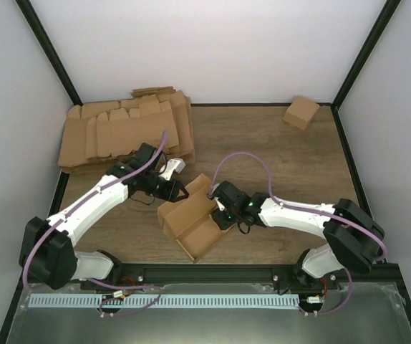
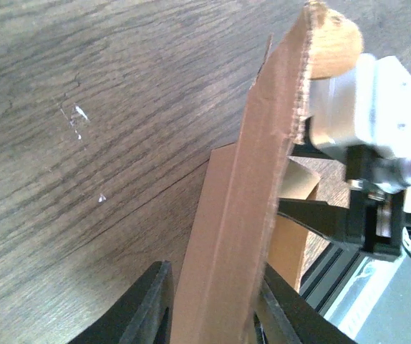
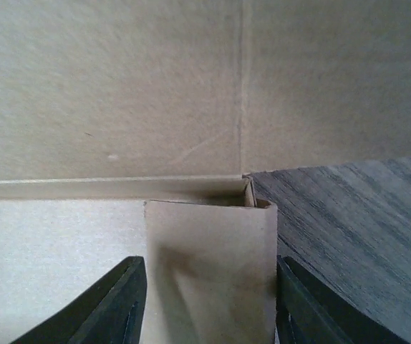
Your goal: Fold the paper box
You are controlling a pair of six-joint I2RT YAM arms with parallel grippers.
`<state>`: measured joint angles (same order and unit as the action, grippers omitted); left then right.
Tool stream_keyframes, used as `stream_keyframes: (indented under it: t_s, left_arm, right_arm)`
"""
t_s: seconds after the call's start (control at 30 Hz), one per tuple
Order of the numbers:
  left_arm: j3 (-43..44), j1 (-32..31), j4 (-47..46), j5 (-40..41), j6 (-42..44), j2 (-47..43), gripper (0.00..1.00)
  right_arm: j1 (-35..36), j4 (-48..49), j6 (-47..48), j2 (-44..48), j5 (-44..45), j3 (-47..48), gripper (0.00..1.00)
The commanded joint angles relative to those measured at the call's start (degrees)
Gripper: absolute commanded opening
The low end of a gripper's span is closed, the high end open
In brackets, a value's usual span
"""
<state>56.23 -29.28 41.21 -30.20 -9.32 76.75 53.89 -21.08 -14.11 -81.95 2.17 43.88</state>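
The paper box (image 1: 191, 223) lies partly folded as an open brown tray in the middle of the table, between both arms. My left gripper (image 1: 180, 192) is at its far left wall. In the left wrist view that upright wall (image 2: 241, 215) stands between the jaws of the left gripper (image 2: 215, 266); it touches the right finger, and a thin gap shows beside the left one. My right gripper (image 1: 217, 208) reaches into the tray from the right. A short flap (image 3: 209, 265) fills the whole space between the jaws of the right gripper (image 3: 210, 261) and looks slightly buckled.
A thick pile of flat cardboard blanks (image 1: 123, 132) sits at the back left, close behind the left arm. A small cube-like carton (image 1: 301, 112) stands at the back right. A black rail (image 1: 213, 274) runs along the near edge, and white walls enclose the table.
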Motion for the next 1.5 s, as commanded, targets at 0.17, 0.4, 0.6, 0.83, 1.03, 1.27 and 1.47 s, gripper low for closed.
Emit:
stream_keyframes:
  t_s: [0.17, 0.4, 0.6, 0.83, 1.03, 1.27, 1.47]
  left_arm:
    - [2.31, -0.17, -0.03, 0.55, -1.41, -3.84, 0.39]
    - [1.93, -0.17, -0.54, 0.60, -2.21, -4.62, 0.43]
    - [2.44, -0.17, -0.34, 1.64, -2.75, -5.30, 0.44]
    - [3.30, -0.17, 0.26, 2.69, -3.29, -6.33, 0.45]
    - [3.67, -0.14, 0.40, 2.69, -3.37, -6.26, 0.45]
    - [5.22, -0.17, 1.62, 4.52, -3.89, -7.31, 0.51]
    - [8.06, -0.12, 3.73, 8.38, -4.60, -9.65, 0.64]
  right_arm:
    - [-0.99, -1.73, 1.66, -2.16, -1.40, 3.11, 0.49]
    - [-0.98, -4.04, 1.85, -4.63, 1.19, 4.52, 0.37]
    - [-0.98, -5.77, -0.53, -7.96, 4.16, 5.65, 0.31]
    - [-0.16, -7.08, -3.58, -8.75, 10.69, 6.16, 0.07]
    - [1.02, -8.08, -4.90, -9.76, 14.53, 6.79, 0.04]
    - [0.98, -6.52, -6.00, -6.70, 13.32, 6.21, 0.21]
    - [0.94, -5.56, -6.45, -5.66, 9.48, 5.78, 0.33]
